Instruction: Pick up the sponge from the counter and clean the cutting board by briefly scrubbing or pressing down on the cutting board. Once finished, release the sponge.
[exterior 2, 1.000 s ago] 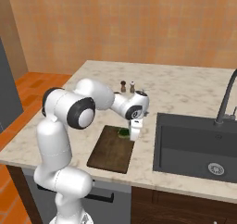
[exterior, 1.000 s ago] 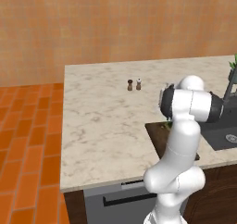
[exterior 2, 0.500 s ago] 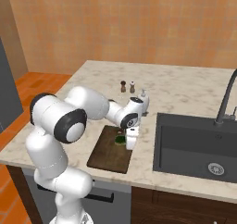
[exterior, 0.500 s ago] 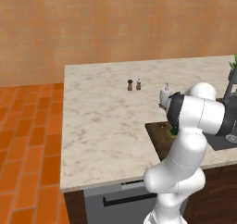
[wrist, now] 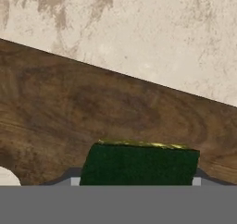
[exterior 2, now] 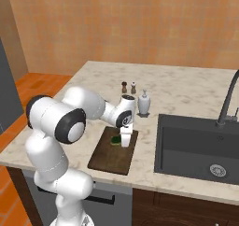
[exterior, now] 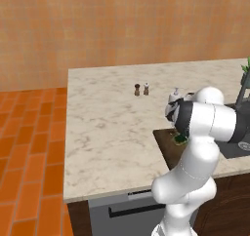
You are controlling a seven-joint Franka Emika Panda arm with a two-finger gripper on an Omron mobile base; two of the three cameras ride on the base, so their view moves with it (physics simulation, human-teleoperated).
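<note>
- The gripper (exterior 2: 125, 142) is clamped on the sponge (wrist: 140, 165), with one finger on each side of it. In the hand view the dark green block sits right between the two tips, with a thin yellow edge showing along its far side.
- The sponge is down on the cutting board (exterior 2: 114, 151), toward the board's far end. From the right base view you can see a green bit (exterior 2: 115, 139) poking out just left of the white fingers.
- I can't tell for sure whether the sponge is pressed flat on the wood or just barely above it, but it looks like contact.
- The cutting board is dark brown wood lying flat on the counter (exterior 2: 182, 92), just left of the dark sink (exterior 2: 198, 148) and close to the front edge. In the hand view the wood grain (wrist: 92, 107) runs diagonally, with pale marble counter beyond it.
- A white soap dispenser (exterior 2: 144, 103) stands on the counter just behind the board's far right corner, near the sink's corner.
- Salt and pepper shakers (exterior 2: 129, 87) stand side by side farther back, well apart from the board.
- The black faucet (exterior 2: 228, 103) rises at the far side of the sink.
- From the left base view the arm's big white elbow covers most of the board, leaving just a corner (exterior: 166, 141) and a speck of green (exterior: 181, 138) visible.
</note>
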